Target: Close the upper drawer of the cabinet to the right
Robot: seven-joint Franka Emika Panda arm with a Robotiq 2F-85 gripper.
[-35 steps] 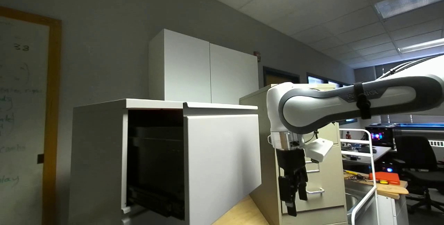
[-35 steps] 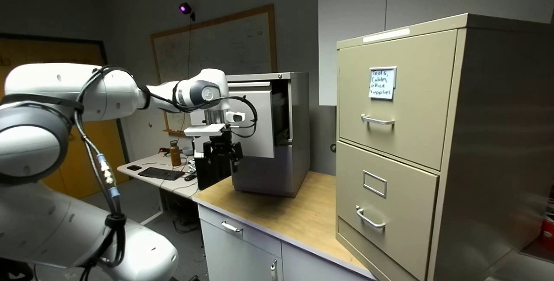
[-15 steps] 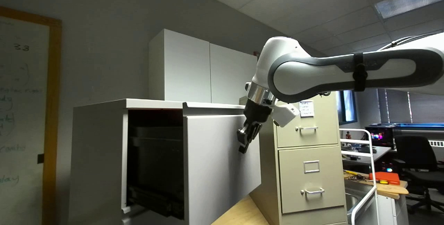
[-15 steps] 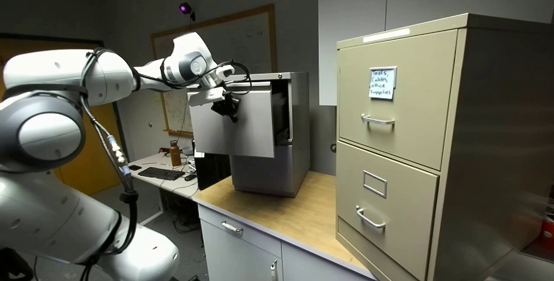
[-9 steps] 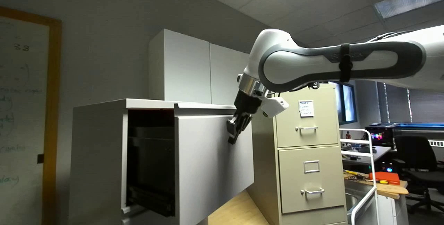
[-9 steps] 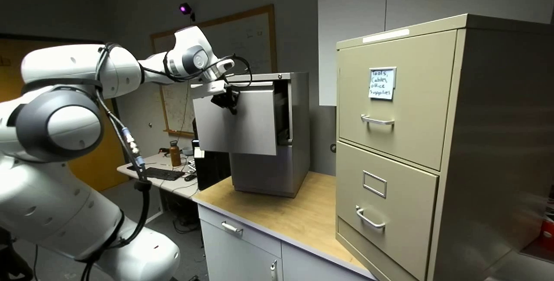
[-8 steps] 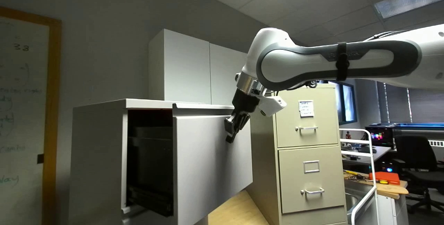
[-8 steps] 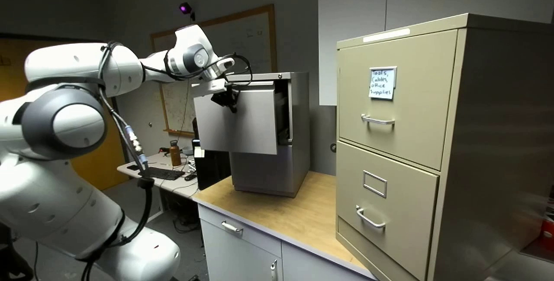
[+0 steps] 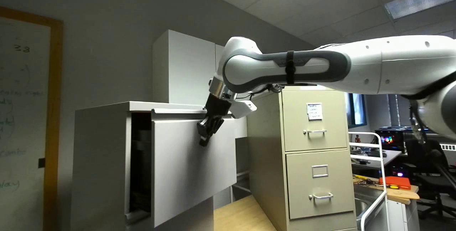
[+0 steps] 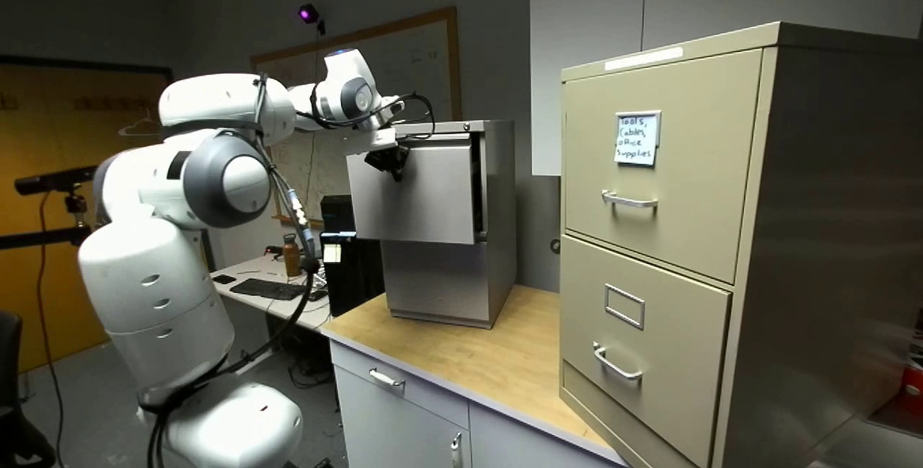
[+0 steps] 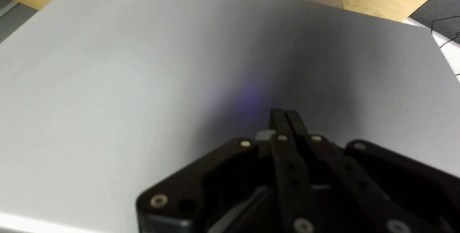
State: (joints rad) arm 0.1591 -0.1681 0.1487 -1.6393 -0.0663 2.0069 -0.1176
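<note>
Upper drawer (image 9: 192,172) of the pale-grey metal cabinet (image 9: 101,163) is going in: versus half a second ago, its front panel (image 10: 414,200) sits clearly nearer the cabinet body in both exterior views, and the gripper (image 11: 285,112) has travelled along with it. So the push works; I read this as the closing stroke, well advanced but not done, since a dark gap shows between panel and cabinet. Jaws are together in the wrist view, nothing held between; fingertips (image 11: 276,116) slant down onto the panel's upper half (contact likely, exact touch point not resolvable). Next move should be more of the same, straight in until the gap goes. Risk: tips skating down the smooth metal, or an off-centre push making the drawer bind. Around: beige filing cabinet (image 10: 656,252) to one side, apart from the drawer; wooden countertop (image 10: 490,342) under the grey cabinet; white two-door wall cupboard (image 9: 192,71) behind; brown bottle (image 10: 291,257) and keyboard (image 10: 267,288) on a desk (image 10: 256,265). Nothing I can see blocks the panel; drawer interior is too dark to check.
</note>
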